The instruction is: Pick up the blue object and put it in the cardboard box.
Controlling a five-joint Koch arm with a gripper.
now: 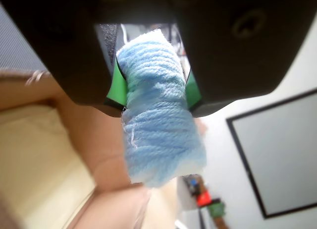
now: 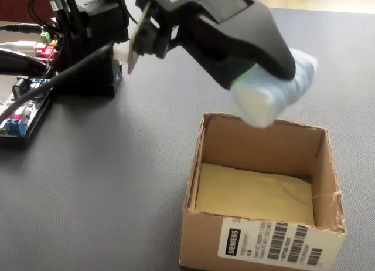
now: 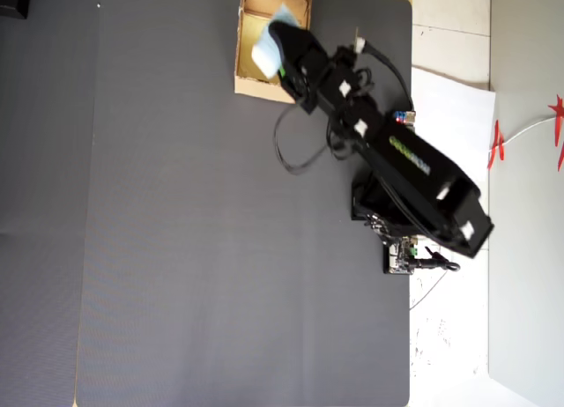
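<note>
Two jaws of the gripper (image 1: 154, 92) are clamping the blue object (image 1: 159, 120) in the wrist view, green pads pressing its sides. Fixed view: the wad (image 2: 275, 95) is hanging above the cardboard box (image 2: 258, 236), clear of its rim. Overhead view: the wad (image 3: 264, 50) is showing over the box (image 3: 251, 81).

Cardboard box (image 2: 261, 189) open-topped, yellowish floor bare | four walls ring it | gripper (image 2: 266, 83) clamping blue object (image 2: 275, 95) hangs above its far wall
</note>
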